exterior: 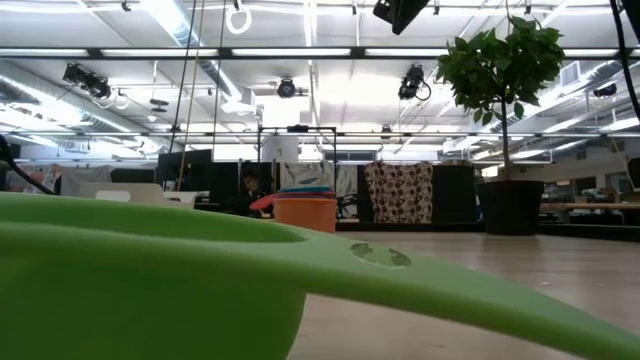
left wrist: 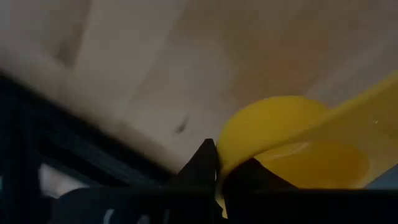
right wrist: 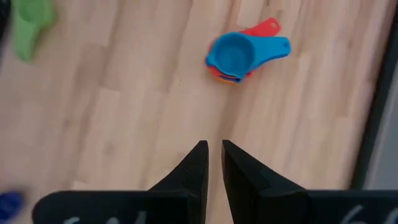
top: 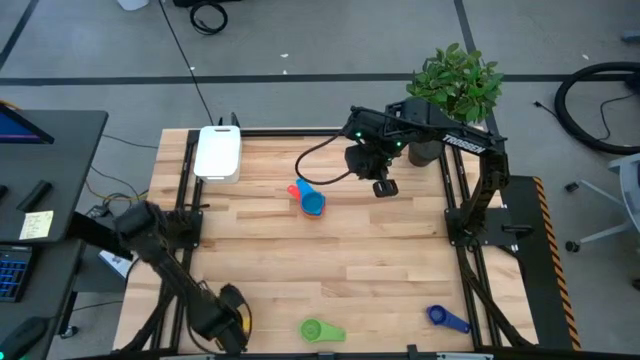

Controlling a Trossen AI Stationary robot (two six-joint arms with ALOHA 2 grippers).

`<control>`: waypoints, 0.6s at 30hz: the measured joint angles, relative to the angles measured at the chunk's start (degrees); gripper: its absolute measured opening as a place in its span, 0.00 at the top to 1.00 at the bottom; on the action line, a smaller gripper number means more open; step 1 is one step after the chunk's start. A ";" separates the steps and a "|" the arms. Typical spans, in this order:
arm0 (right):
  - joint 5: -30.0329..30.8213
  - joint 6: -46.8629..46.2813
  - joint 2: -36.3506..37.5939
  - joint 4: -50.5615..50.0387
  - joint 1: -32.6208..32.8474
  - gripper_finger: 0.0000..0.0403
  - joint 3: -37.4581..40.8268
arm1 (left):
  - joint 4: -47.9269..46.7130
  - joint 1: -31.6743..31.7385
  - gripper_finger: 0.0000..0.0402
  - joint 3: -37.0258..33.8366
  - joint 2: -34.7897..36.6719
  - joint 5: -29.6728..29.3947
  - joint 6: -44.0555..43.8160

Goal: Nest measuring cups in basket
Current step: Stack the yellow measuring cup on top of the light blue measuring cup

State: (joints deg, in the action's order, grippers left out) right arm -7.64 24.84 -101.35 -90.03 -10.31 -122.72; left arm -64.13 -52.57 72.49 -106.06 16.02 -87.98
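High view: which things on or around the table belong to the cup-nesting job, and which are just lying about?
Job:
white basket
nested cups, blue on top
green cup
dark blue cup
yellow cup in left pincer

Lying about:
potted plant
cable
sticky note

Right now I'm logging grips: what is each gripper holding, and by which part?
The left gripper is shut on the yellow measuring cup, at its bowl's rim. The right gripper holds nothing.

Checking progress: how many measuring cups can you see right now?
6 at least: light blue atop red and orange mid-table, green and dark blue at the near edge, yellow in left fingers. More may be hidden.
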 joint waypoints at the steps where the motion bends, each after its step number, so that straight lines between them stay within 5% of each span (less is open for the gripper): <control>1: 1.15 1.79 0.25 0.02 0.01 0.88 0.00 | -0.52 1.30 0.97 0.00 1.24 -0.41 -1.11; 10: 9.77 12.36 7.69 0.16 -0.07 0.88 0.02 | -0.61 20.47 0.97 0.07 12.57 -9.67 -5.58; 18: 11.14 13.02 16.26 4.03 -0.20 0.88 0.00 | 11.76 39.63 0.97 0.24 15.63 -18.83 5.02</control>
State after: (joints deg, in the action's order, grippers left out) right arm 3.50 37.86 -85.09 -86.01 -10.51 -122.72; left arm -52.37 -12.95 72.73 -90.43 -2.80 -82.96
